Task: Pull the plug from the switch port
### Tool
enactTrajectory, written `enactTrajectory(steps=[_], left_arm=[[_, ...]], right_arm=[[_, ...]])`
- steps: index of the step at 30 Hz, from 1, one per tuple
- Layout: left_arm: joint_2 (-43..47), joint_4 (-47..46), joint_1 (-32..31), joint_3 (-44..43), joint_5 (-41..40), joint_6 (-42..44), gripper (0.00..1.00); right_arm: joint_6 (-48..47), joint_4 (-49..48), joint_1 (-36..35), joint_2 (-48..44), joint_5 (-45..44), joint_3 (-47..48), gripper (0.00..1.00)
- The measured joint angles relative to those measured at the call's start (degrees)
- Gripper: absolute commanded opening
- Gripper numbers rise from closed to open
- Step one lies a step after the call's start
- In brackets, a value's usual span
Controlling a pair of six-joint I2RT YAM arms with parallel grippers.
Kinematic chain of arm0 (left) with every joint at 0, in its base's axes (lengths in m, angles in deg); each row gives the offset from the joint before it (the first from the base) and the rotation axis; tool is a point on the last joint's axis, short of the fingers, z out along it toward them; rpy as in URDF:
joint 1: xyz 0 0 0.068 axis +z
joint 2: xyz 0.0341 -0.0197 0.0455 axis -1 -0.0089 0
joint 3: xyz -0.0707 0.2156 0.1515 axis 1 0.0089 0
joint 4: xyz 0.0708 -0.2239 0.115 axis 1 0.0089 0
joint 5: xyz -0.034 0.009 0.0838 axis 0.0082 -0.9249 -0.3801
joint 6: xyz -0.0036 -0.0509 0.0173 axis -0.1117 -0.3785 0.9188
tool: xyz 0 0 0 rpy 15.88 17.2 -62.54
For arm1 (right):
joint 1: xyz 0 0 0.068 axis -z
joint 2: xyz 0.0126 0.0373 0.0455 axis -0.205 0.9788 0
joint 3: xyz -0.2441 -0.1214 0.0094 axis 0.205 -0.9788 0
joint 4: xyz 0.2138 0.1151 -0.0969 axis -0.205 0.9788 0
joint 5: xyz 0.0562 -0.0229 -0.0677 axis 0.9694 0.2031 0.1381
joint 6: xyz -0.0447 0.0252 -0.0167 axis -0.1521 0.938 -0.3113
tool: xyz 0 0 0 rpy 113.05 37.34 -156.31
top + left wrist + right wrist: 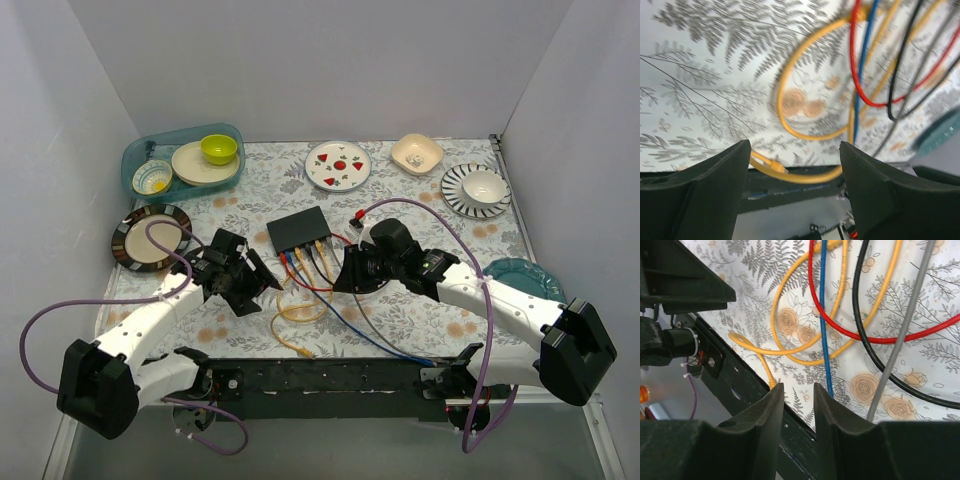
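The switch is a flat dark box at the table's middle, seen only in the top view. Yellow, blue, red, black and grey cables run from its near edge toward me. One yellow cable coils on the cloth, and its loose plug lies by the front rail; this plug also shows in the left wrist view. My left gripper hovers left of the cables, jaws wide open and empty. My right gripper hovers right of them, jaws a narrow gap apart and empty.
A blue tray with bowls stands at back left, and a dark-rimmed plate left. A strawberry plate, a cream bowl, a striped plate and a teal plate lie behind and right. A black rail runs along the front.
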Motion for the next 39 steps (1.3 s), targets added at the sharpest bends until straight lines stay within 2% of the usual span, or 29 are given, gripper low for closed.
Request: enactTrajectory(steps=[5, 11, 19, 22, 26, 27, 31, 39], left_arm=[[-4.6, -3.8, 0.0, 2.9, -4.3, 0.2, 0.72], [-8.1, -7.6, -1.2, 3.2, -6.5, 2.3, 0.66], [-15.6, -13.0, -9.6, 3.7, -5.0, 1.6, 0.63], [-17.1, -15.2, -12.5, 3.3, -3.6, 0.2, 0.56], [-19.1, -17.0, -15.0, 2.8, -2.9, -1.5, 0.34], [-19.5, -17.1, -15.3, 2.7, -2.8, -1.7, 0.24], [-19.9, -16.2, -16.4, 2.8, -3.4, -2.3, 0.01], [-14.8, -7.3, -16.7, 2.8, -5.2, -2.3, 0.00]], right_arm=[[-1.0, 2.3, 0.0, 0.0, -1.6, 0.4, 0.37], [-1.7, 4.1, 0.0, 0.2, -2.4, 0.8, 0.37], [-2.1, 4.4, 0.0, 1.0, -2.5, 0.8, 0.36], [-2.1, 4.4, 0.0, 1.2, -2.5, 0.8, 0.36], [-2.2, 4.4, 0.0, 1.2, -2.5, 0.8, 0.36], [-2.2, 4.4, 0.0, 1.2, -2.5, 0.8, 0.36], [-2.3, 4.4, 0.0, 1.2, -2.8, 0.7, 0.36], [-2.3, 4.3, 0.0, 1.1, -3.6, 0.1, 0.36]])
